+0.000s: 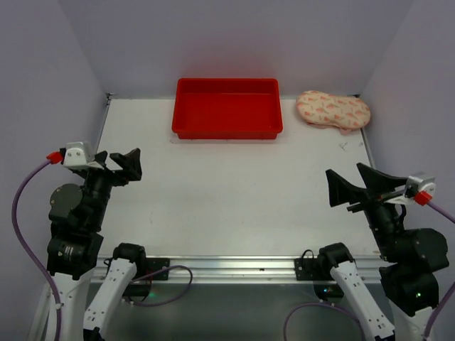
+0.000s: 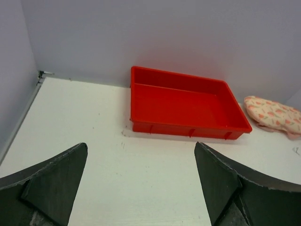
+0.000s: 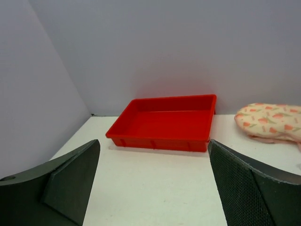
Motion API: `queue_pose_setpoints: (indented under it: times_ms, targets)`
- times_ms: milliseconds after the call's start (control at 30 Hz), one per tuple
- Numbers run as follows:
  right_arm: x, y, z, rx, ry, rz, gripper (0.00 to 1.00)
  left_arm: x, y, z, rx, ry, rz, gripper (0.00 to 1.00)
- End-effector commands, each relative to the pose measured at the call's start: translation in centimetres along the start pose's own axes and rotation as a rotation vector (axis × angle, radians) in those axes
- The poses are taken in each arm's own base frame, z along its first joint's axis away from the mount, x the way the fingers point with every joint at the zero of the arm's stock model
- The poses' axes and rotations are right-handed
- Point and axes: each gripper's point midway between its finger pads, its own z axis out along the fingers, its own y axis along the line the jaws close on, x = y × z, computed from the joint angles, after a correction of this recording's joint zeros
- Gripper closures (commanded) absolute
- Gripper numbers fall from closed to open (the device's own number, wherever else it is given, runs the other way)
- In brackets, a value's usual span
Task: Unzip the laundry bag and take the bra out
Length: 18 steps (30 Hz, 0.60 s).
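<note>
The laundry bag (image 1: 333,110) is seen lying flat at the far right corner of the white table (image 1: 213,206), close to the back wall. It is just to the right of the red tray (image 1: 226,108), from which it is kept apart by a narrow strip of bare tabletop. A bit of pink trim is shown along its near edge, but the state of its zipper cannot be told from any view. The left gripper (image 1: 117,162) is held above the near left part of the table with its jaws spread wide and nothing between them. The bag is found well apart from it, diagonally across the table and beyond the tray. In the left wrist view the bag (image 2: 274,115) is placed far off to the right of the open gap of the left gripper (image 2: 141,146), with the tray (image 2: 188,106) straight ahead. The right gripper (image 1: 345,172) is held over the near right part of the table, likewise parted wide and empty. The bag is set ahead of it on the same side, nearer than to the left one but still well clear. In the right wrist view the bag (image 3: 270,121) is seen ahead and to the right of the right gripper (image 3: 153,141), above its right finger (image 3: 244,188).
</note>
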Motion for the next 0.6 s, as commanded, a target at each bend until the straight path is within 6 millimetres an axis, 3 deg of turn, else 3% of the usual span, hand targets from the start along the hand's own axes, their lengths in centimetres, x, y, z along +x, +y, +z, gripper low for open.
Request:
queue_pose_setpoints:
  times_ms: [0, 200, 233, 367, 400, 433, 533, 567]
  targets:
    - [2.2, -0.1, 2.6, 0.028, 0.077, 0.131, 0.01, 1.8, -1.3, 1.9, 0.062, 0.053, -0.024, 0.00]
    - [7.4, -1.3, 8.9, 0.145, 0.269, 0.297, 0.01, 6.5, -1.3, 4.7, 0.073, 0.175, -0.041, 0.00]
    - [7.9, -1.3, 9.7, 0.153, 0.290, 0.313, 0.01, 8.0, -1.5, 5.2, 0.089, 0.219, -0.042, 0.00]
    - [10.4, -0.9, 14.3, 0.133, 0.367, 0.354, 0.01, 10.8, -1.9, 6.1, 0.124, 0.286, -0.054, 0.00]
    - [10.2, -0.9, 15.3, 0.136, 0.364, 0.360, 0.01, 11.1, -1.8, 6.3, 0.120, 0.288, -0.053, 0.00]
    - [11.9, -1.7, 16.9, 0.177, 0.398, 0.365, 0.01, 11.5, -1.6, 6.4, 0.108, 0.295, -0.054, 0.00]
    - [11.8, -3.9, 20.3, 0.237, 0.316, 0.419, 0.01, 13.4, -0.2, 6.7, 0.044, 0.288, -0.080, 0.00]
    - [13.3, -6.1, 21.3, 0.294, 0.320, 0.442, 0.01, 13.1, 0.2, 6.9, 0.019, 0.257, -0.083, 0.00]
